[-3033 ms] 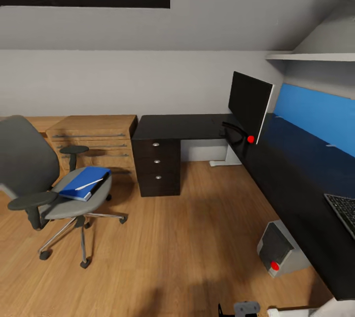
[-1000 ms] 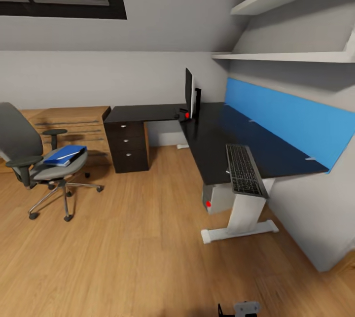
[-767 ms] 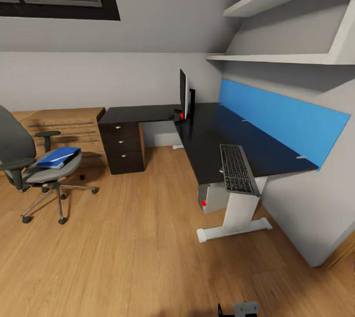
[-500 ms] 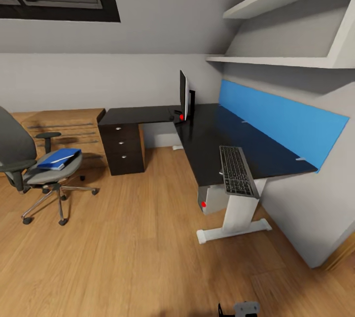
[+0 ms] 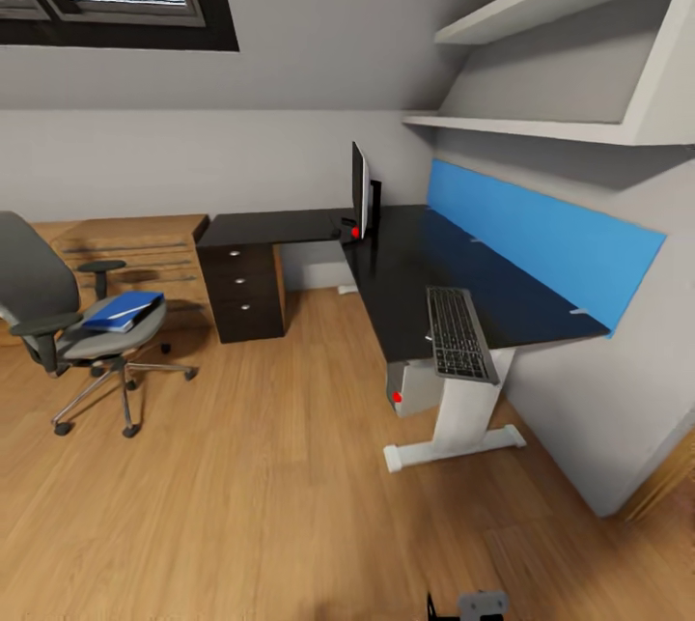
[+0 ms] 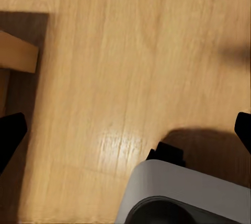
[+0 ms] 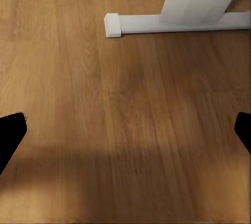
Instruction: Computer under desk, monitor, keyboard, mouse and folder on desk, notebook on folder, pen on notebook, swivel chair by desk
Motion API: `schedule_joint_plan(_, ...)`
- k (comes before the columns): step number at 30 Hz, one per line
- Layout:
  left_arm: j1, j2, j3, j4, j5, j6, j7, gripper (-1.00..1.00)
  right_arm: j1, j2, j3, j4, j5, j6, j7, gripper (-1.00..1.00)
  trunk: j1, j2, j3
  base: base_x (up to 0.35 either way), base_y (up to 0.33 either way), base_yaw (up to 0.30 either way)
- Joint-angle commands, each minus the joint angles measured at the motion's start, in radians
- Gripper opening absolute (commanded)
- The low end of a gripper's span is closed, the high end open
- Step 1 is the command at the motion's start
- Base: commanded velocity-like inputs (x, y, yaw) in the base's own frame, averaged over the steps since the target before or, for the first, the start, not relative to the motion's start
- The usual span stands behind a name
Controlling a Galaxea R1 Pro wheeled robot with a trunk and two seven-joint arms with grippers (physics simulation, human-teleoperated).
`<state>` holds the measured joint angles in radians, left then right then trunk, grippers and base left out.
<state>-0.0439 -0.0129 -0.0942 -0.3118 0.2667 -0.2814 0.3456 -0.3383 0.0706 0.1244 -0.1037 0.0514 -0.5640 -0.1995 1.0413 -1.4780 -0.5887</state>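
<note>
1. You're looking at an L-shaped black desk [image 5: 415,259] running along the right wall, w/ a blue panel [image 5: 541,239] behind it and two white shelves [image 5: 541,124] above
2. Monitor [image 5: 359,186] stands upright on the desk near the inner corner, seen edge-on; a small red dot sits at its base
3. Keyboard [image 5: 456,331] lies on the desk's near end, right at the front edge, well apart from the monitor
4. Computer [image 5: 415,387] sits on the floor under the desk, just beside the white desk leg [image 5: 461,413]; red dot on its front
5. Swivel chair [image 5: 72,326] is over at the left, well apart from the desk, w/ open wooden floor [image 5: 270,466] between
6. Blue folder [image 5: 124,310] lies on the chair seat; a thin white strip on top, prob. the pen, too small to tell. Notebook can't be made out separately
7. Near the chair: a dark drawer unit [image 5: 246,288] under the desk's left wing and a wooden dresser [image 5: 145,254] against the back wall
8. Left gripper [image 6: 125,132]: dark fingertips at opposite edges of the left wrist view, so jaws spread wide, holding nothing; floor and a grey part of the robot below
9. Right gripper [image 7: 125,130]: jaws likewise wide, nothing between them; the desk leg's white foot [image 7: 172,23] lies on the floor ahead
</note>
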Motion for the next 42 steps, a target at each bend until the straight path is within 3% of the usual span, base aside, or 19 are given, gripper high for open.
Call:
schedule_joint_plan(1, -0.001, 0.001, -0.009, 0.000, 0.009, -0.004, 0.006, 1.00, -0.001, 0.000, 0.006, 0.001, 0.005, 0.000, -0.011, 1.00, -0.005, 0.007, 0.002, -0.332, 0.000, 0.000)
schedule_joint_plan(17, -0.001, 0.001, -0.009, 0.000, 0.009, -0.004, 0.006, 1.00, -0.001, 0.000, 0.007, 0.001, 0.007, -0.004, -0.011, 1.00, -0.066, 0.119, 0.052, -0.328, 0.000, 0.000)
schedule_joint_plan(29, -0.001, -0.001, -0.009, 0.000, 0.010, -0.004, 0.007, 1.00, -0.001, 0.000, 0.001, -0.012, -0.004, -0.005, -0.016, 1.00, -0.112, 0.203, 0.090, -0.049, 0.000, 0.000)
schedule_joint_plan(32, -0.001, -0.001, -0.010, 0.000, 0.010, -0.004, 0.007, 1.00, -0.002, 0.001, -0.011, -0.072, -0.032, -0.005, -0.017, 1.00, -0.123, 0.224, 0.099, -0.003, 0.000, 0.000)
schedule_joint_plan(35, -0.001, -0.001, -0.010, 0.000, 0.010, -0.004, 0.007, 1.00, -0.002, 0.001, -0.038, -0.245, -0.149, -0.005, 0.002, 1.00, -0.135, 0.245, 0.109, 0.000, 0.000, 0.000)
schedule_joint_plan(36, -0.001, -0.001, -0.010, 0.000, 0.010, -0.004, 0.007, 1.00, -0.002, 0.000, -0.045, -0.308, -0.218, -0.003, 0.014, 1.00, -0.139, 0.252, 0.112, 0.000, 0.000, 0.000)
schedule_joint_plan(37, -0.001, -0.001, -0.010, 0.000, 0.011, -0.004, 0.007, 1.00, -0.002, 0.000, -0.047, -0.340, -0.258, -0.001, 0.022, 1.00, -0.143, 0.259, 0.115, 0.000, 0.000, 0.000)
schedule_joint_plan(38, -0.001, -0.001, -0.010, 0.000, 0.011, -0.004, 0.007, 1.00, -0.001, -0.006, -0.054, -0.533, -0.520, 0.050, 0.108, 1.00, -0.146, 0.266, 0.118, 0.000, 0.000, 0.000)
schedule_joint_plan(40, -0.001, -0.001, -0.010, 0.000, 0.011, -0.004, 0.007, 1.00, -0.001, -0.012, -0.056, -0.644, -0.677, 0.141, 0.183, 1.00, -0.154, 0.280, 0.125, 0.000, 0.000, 0.000)
schedule_joint_plan(41, -0.001, -0.001, -0.010, 0.000, 0.011, -0.004, 0.006, 1.00, -0.001, -0.023, -0.058, -0.728, -0.799, 0.223, 0.233, 1.00, -0.158, 0.287, 0.128, 0.000, 0.000, 0.000)
schedule_joint_plan(42, -0.001, -0.002, -0.010, 0.000, 0.011, -0.004, 0.006, 1.00, 0.000, -0.036, -0.059, -0.775, -0.874, 0.269, 0.256, 1.00, -0.162, 0.294, 0.131, 0.000, 0.000, 0.000)
